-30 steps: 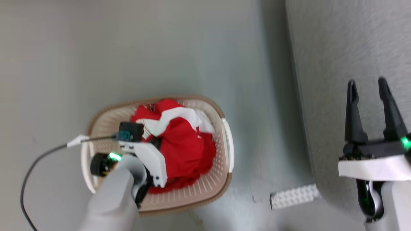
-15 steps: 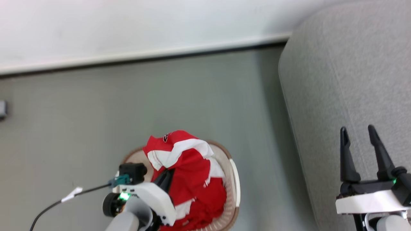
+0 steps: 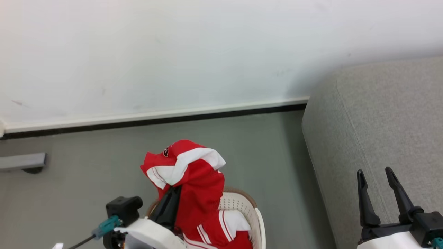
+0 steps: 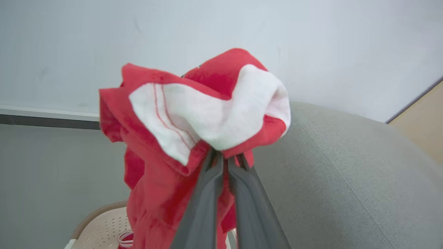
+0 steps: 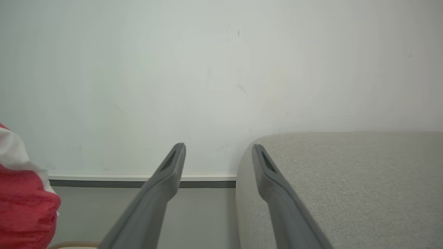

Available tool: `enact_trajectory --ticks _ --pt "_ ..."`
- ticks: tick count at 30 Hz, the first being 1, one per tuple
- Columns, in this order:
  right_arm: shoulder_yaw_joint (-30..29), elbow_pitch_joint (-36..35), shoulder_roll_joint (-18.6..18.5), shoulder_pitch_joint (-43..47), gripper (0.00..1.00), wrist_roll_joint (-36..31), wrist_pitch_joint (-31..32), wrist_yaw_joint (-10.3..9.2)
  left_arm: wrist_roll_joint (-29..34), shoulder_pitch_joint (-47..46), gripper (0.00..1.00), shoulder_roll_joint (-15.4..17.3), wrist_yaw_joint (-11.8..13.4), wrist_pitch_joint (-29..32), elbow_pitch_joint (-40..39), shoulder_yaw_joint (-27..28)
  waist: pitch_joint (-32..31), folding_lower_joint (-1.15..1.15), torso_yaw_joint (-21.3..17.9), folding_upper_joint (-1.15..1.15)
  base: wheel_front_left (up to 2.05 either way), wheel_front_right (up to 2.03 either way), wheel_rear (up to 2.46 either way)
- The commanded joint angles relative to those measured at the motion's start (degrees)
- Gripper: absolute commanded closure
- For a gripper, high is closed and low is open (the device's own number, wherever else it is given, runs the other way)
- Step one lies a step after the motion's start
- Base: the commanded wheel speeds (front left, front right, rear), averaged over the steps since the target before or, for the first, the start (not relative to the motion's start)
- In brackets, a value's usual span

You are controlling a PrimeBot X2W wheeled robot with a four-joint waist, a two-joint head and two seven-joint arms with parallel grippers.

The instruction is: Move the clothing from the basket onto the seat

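A red garment with white panels, the clothing (image 3: 193,176), hangs bunched above the cream basket (image 3: 254,211), its lower folds still draping into it. My left gripper (image 3: 173,193) is shut on that clothing; in the left wrist view its two fingers pinch the red and white cloth (image 4: 207,117) at the left gripper's tips (image 4: 225,157). The grey seat (image 3: 387,128) rises at the right, also seen behind the held cloth as the seat (image 4: 346,173). My right gripper (image 3: 373,174) stands open over the seat's edge, nothing between its fingers (image 5: 173,166).
A white wall (image 3: 173,52) with a pale baseboard and dark strip runs behind the grey floor (image 3: 86,173). A grey bar (image 3: 20,160) lies at the far left by the wall. A black cable trails from my left wrist (image 3: 83,238).
The head view has tilted upward, bringing the wall into sight. My left gripper has lifted the red clothing up out of the basket. The right gripper stays open.
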Motion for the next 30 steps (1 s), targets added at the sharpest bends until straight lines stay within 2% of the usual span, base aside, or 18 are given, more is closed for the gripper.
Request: enact_trajectory --ticks 1,5,10,17,25,30 --pt "0.10 0.04 -0.20 0.98 0.00 -0.59 0.04 -0.18 -0.23 1.08 1.00 0.63 -0.07 -0.67 -1.32 0.06 -1.63 0.02 0.77 0.00 0.00 0.00 0.00" --pt "0.42 0.29 -0.22 2.03 0.00 -0.83 0.04 -0.18 0.25 2.71 1.00 1.11 0.55 -2.86 -4.42 0.55 -3.29 0.02 1.51 0.00 0.00 0.00 0.00" --pt "0.77 0.67 -0.21 3.20 0.00 -1.09 0.04 -0.18 3.22 3.59 1.00 2.02 3.78 -5.28 -6.20 1.70 -5.06 0.02 2.71 0.00 0.00 0.00 0.00" --pt "1.84 1.38 -0.21 4.48 0.00 -1.71 0.04 -0.18 7.00 4.36 1.00 4.37 6.05 -6.85 -6.99 2.12 -7.99 0.02 3.73 0.00 0.00 0.00 0.00" --pt "5.82 1.54 -0.23 5.47 0.00 -2.90 0.04 -0.18 9.21 5.96 1.00 6.48 3.01 -7.76 -8.71 0.00 -9.95 0.02 3.90 0.00 0.00 0.00 0.00" --pt "11.99 0.89 -1.84 4.76 0.00 -3.08 0.04 -0.18 10.24 6.62 1.00 7.06 1.80 -7.93 -11.42 -1.37 -10.01 0.02 3.51 0.00 0.00 0.00 0.00"
